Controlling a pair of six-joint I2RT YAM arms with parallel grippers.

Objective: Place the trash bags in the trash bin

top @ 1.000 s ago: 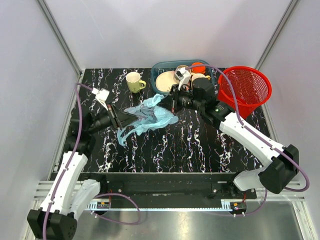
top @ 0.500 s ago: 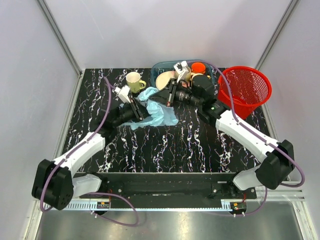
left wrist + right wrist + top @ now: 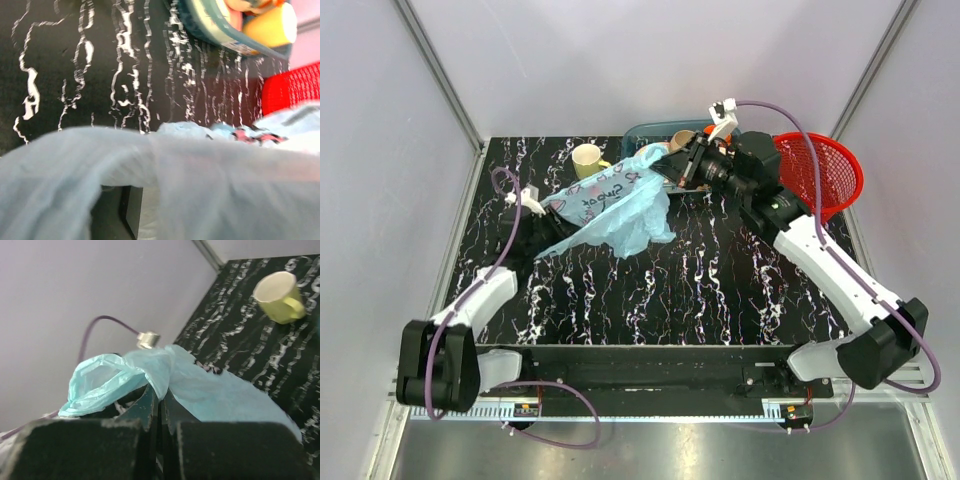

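Note:
The light-blue trash bag (image 3: 612, 205) with pink and dark prints hangs stretched above the table between both grippers. My right gripper (image 3: 668, 168) is shut on its upper right corner; in the right wrist view the bag (image 3: 200, 385) bunches out of the closed gripper (image 3: 162, 392). My left gripper (image 3: 540, 204) is partly open at the bag's left end. In the left wrist view the bag (image 3: 200, 180) covers the jaws. The red mesh trash bin (image 3: 823, 178) stands at the back right, to the right of the right gripper, and shows in the left wrist view (image 3: 292, 89).
A teal dish tray (image 3: 642, 133) with cups and a plate sits at the back centre, partly behind the bag and right arm. A yellow-green mug (image 3: 587, 160) stands behind the bag's left half, seen also in the right wrist view (image 3: 279, 299). Grey walls enclose the table.
The bag has been lifted off the table and pulled wide. My right gripper rose and moved toward the back; my left gripper moved down.

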